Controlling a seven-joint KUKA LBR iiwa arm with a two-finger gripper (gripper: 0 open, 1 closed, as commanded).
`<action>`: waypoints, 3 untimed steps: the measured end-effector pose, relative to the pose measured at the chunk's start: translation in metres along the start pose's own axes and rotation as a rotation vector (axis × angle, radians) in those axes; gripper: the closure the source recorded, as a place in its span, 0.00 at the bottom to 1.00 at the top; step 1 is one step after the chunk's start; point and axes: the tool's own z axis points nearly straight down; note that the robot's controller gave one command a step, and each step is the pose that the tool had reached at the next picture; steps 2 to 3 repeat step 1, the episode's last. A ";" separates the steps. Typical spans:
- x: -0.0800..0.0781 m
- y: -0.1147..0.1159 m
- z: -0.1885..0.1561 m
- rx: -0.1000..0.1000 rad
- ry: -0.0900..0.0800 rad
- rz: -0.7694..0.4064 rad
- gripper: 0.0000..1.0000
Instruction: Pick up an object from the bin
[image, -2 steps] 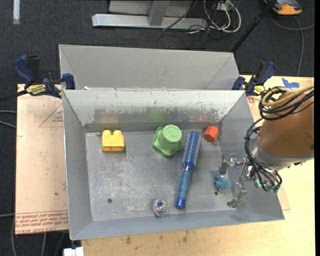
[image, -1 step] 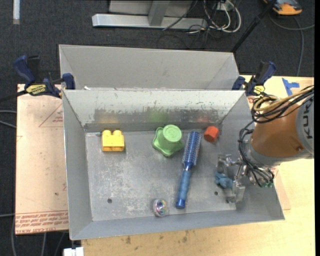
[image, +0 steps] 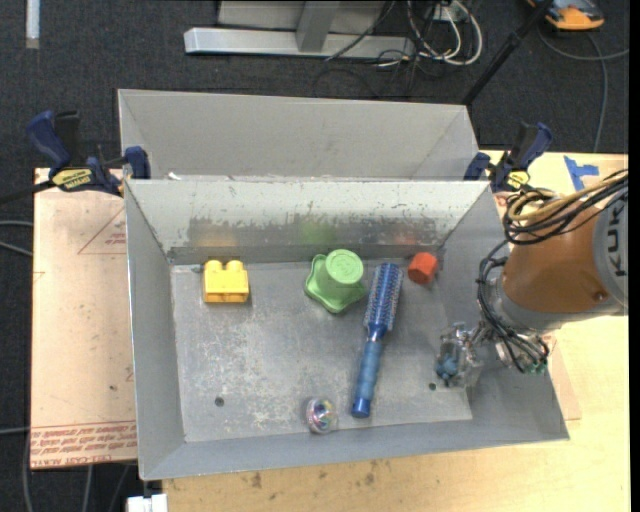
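Reaching in from the right, the gripper is hanging low over the right end of the grey metal bin, close to the foot of the bin's right wall. Whether it is spread apart or closed together I cannot tell from this angle; it is showing as a small dark cluster of metal and cables below the arm's orange cover. It is sitting over bare floor, not directly above any loose thing.

Nearest to it, just to its left, a blue hairbrush is lying flat and slightly slanted, its bristled head pointing toward the back wall and its handle toward the front. A green cup is lying tipped beside the brush head, near the back wall. A small orange-red piece is resting at the back, to the right of the brush head and well behind the gripper. A glittery little ball is lying by the front wall, near the handle's end. A yellow toy brick is sitting far off at the back left, well apart from everything else.
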 end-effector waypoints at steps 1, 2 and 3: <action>0.003 0.000 -0.191 0.004 -0.009 -0.209 1.00; 0.003 0.000 -0.191 0.004 -0.009 -0.209 1.00; 0.003 0.000 -0.191 0.004 -0.009 -0.209 1.00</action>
